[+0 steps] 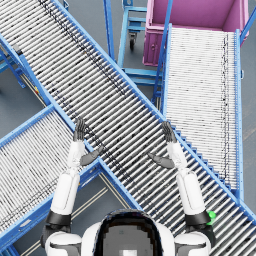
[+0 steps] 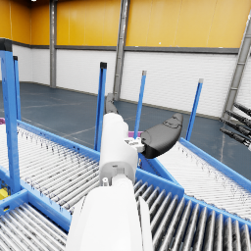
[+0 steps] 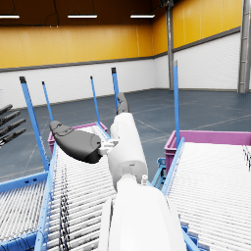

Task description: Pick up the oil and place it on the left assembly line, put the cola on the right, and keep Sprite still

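Observation:
No oil or cola shows in any view. My left hand point(image 1: 81, 145) hovers open over the near edge of the middle roller conveyor point(image 1: 75, 70), fingers stretched, thumb out. My right hand point(image 1: 167, 147) hovers open over the same conveyor further right, holding nothing. The left wrist view has the left hand point(image 2: 157, 137) with its thumb spread above the rollers, and the right hand's fingertips point(image 2: 235, 125) at the edge. Seen from the right wrist, the right hand point(image 3: 86, 139) is open too, with the left hand's fingertips point(image 3: 7, 125) at the side.
A left conveyor point(image 1: 30, 160) branches off low at the left, a right conveyor point(image 1: 200, 95) runs up to a magenta bin point(image 1: 195, 15). Blue frame rails and upright posts point(image 2: 100, 105) edge the belts. A small green spot point(image 1: 212, 216) sits by my right elbow.

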### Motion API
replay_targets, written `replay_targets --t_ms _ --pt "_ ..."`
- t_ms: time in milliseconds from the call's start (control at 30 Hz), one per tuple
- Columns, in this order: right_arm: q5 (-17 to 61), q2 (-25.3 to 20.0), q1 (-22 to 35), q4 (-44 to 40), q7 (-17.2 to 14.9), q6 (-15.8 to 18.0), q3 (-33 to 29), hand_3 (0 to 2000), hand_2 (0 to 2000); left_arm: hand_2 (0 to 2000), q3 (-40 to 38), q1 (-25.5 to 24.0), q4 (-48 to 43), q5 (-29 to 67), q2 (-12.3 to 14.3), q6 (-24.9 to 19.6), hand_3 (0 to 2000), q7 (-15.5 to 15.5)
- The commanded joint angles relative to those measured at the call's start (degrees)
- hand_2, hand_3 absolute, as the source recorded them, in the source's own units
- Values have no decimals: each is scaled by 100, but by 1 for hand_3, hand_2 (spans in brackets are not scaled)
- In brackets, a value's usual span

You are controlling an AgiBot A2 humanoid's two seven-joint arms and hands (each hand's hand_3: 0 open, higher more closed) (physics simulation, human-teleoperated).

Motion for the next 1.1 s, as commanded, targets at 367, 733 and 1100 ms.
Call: replay_targets --t_ms 367,733,1100 --pt "0 0 0 0 0 0 0 0 0 0 0 0 0 0 0 0 0 0" --pt "0 -111 135 -39 281 -278 8 0 0 0 -53 205 -12 0 146 -281 0 -280" --pt "1527 -469 627 528 571 -564 -704 0 0 0 -888 1029 -378 1526 561 -570 0 -569"
